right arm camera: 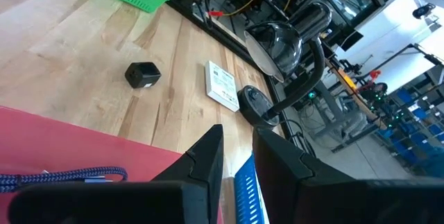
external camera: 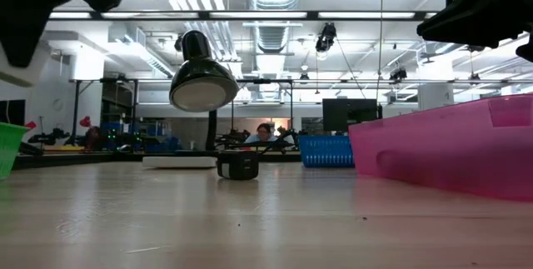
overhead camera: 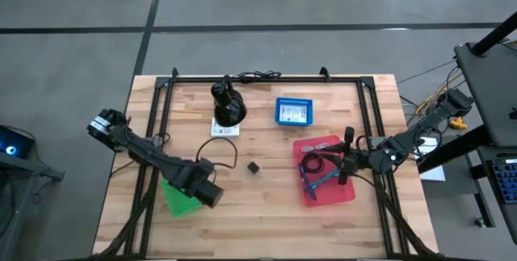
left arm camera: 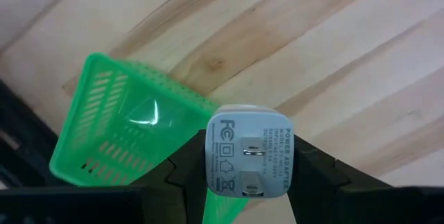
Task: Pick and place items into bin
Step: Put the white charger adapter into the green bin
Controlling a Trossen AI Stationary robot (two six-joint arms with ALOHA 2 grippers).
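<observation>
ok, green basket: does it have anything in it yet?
Looks empty. The left wrist view shows only bare mesh inside the green basket; the left claw holds a white power adapter above it, not yet dropped.

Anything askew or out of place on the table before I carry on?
The green basket stands upright: in the left wrist view it sits on the wood with its open top facing up. The left gripper holds a white power adapter just above it. The small black block sits loose mid-table. The pink bin stands level.
</observation>
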